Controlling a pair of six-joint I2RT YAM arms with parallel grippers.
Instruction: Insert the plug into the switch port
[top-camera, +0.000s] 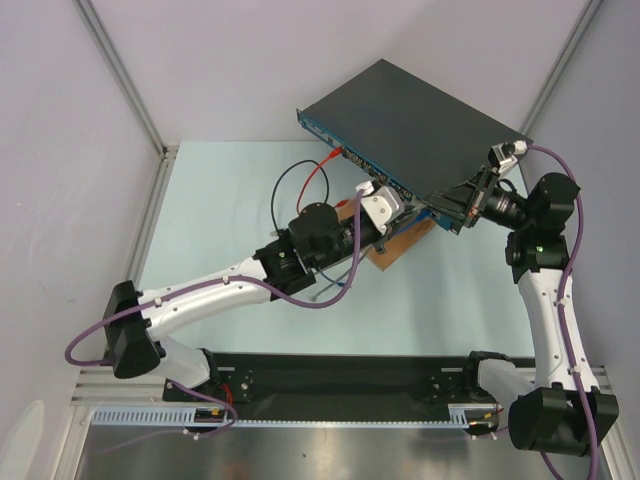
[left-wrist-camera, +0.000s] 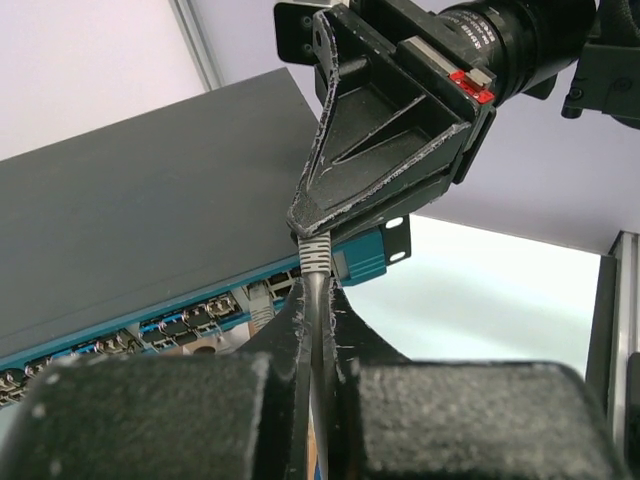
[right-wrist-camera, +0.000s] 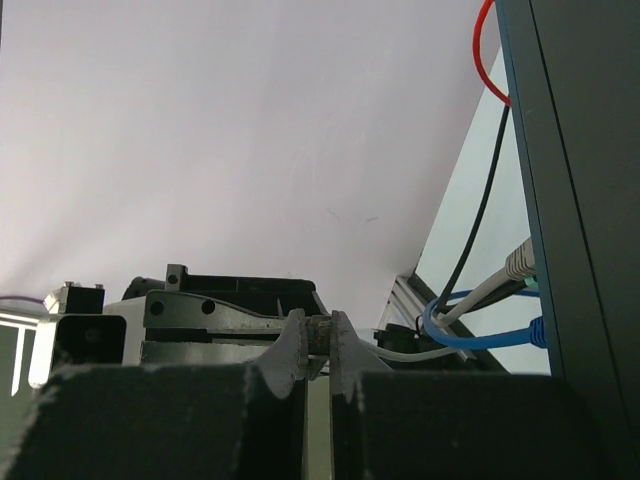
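The large flat black metal switch (top-camera: 410, 110), with its thin blue front strip of small sockets, is raised at an angle well above the pale green surface (top-camera: 220, 200). The grey plug (left-wrist-camera: 315, 255) with a striped boot is just off the end of that strip nearest the right arm, outside the sockets. The right end effector (right-wrist-camera: 318, 338) is clenched on the plug's tip. The left end effector (left-wrist-camera: 318, 310) is clenched on the grey cable (left-wrist-camera: 316, 285) just behind the boot.

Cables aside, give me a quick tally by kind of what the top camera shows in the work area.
Switch: 1
Wooden board: 1
Robot arms: 2 (left arm, right arm)
Total: 4
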